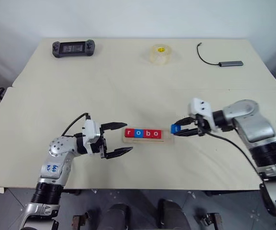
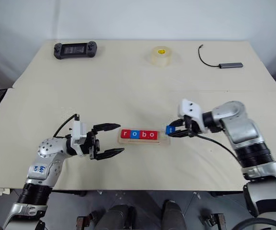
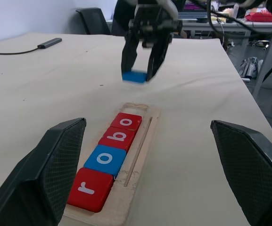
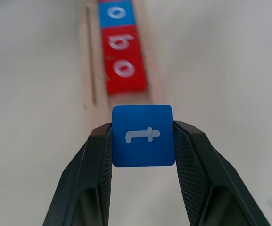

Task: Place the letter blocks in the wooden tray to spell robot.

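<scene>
Pinching the blue t block (image 4: 143, 135), the right tool (image 1: 182, 129) hovers beside the wooden tray (image 1: 167, 140), lining up its empty end slot after r-o-b-o; left tool (image 1: 118, 139) waits spread.

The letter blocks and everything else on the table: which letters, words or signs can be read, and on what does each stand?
"r" on the red block
"o" on the blue block
"b" on the second red block
"o" on the third red block
"t" on the blue block in the right hand
Blue marks on the left arm: unreadable.
</scene>
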You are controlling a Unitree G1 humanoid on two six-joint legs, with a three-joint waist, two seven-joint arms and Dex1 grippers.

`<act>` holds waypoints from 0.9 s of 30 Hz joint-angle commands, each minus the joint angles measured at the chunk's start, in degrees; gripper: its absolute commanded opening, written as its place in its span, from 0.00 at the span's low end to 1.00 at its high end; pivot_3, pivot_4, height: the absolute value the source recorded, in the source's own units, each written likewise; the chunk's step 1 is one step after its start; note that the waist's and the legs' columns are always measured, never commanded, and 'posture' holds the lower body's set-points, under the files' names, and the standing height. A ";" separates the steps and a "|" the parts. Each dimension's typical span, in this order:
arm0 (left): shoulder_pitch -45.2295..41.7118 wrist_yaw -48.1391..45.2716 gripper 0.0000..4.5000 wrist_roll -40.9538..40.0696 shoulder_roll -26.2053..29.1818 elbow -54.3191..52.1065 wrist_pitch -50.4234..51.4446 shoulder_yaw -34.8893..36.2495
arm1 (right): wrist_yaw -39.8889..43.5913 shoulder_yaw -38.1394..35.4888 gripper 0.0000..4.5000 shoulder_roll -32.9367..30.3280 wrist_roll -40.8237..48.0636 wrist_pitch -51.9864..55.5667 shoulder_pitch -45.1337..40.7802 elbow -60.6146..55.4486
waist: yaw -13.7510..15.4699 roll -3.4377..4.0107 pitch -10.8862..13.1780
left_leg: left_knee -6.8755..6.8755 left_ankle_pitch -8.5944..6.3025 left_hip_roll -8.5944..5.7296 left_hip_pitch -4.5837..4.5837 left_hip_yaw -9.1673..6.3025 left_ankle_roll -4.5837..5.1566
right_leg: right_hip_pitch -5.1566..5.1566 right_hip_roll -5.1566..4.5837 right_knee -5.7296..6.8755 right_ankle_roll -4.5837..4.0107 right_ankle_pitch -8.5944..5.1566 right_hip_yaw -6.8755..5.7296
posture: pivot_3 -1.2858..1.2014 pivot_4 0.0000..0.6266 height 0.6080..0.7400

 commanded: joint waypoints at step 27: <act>0.62 1.85 1.00 -0.13 -0.52 -2.26 -1.30 0.12 | -2.71 -4.80 0.90 -0.16 0.69 1.70 2.40 -3.25 | -0.07 0.00 0.00 | 0.00 0.00 -0.03 -0.03 -0.02 0.00 | -0.01 -0.01 0.00 0.00 0.00 -0.04 | 0.52 0.24 1.00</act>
